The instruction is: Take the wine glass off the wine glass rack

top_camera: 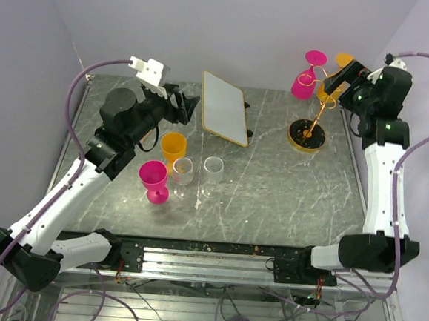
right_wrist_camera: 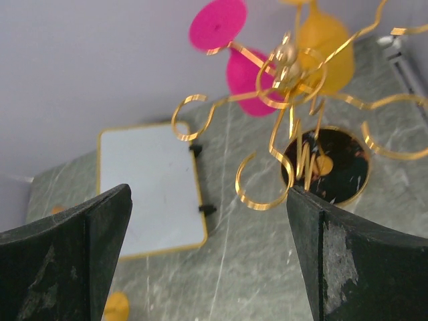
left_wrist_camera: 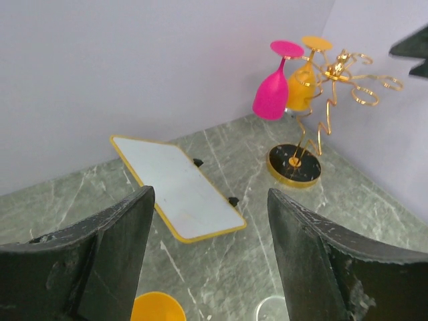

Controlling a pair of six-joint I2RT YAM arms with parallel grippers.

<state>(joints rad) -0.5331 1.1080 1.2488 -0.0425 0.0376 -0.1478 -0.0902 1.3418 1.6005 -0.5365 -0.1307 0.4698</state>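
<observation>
Right jaws wide open and empty, just short of the top of the wine glass rack point(right_wrist_camera: 287, 63). Left jaws also open and empty, with a standing orange glass point(top_camera: 173, 146) beneath them on the worktop point(top_camera: 272, 187). Judged step is the approach for a pick: the orange wine glass point(right_wrist_camera: 328, 47) and pink wine glass point(right_wrist_camera: 244, 73) hang bowl-down just beyond the rack's hub from the right jaws, so the next move calls for closing on one glass and sliding its foot out of its loop without tipping the thin stand. Empty wire loops lie between the right jaws and the glasses, while a pink glass point(top_camera: 154, 178), two clear glasses point(top_camera: 182, 170) and a white gold-framed panel point(top_camera: 224, 107) sit near the left jaws, well apart from the rack.
</observation>
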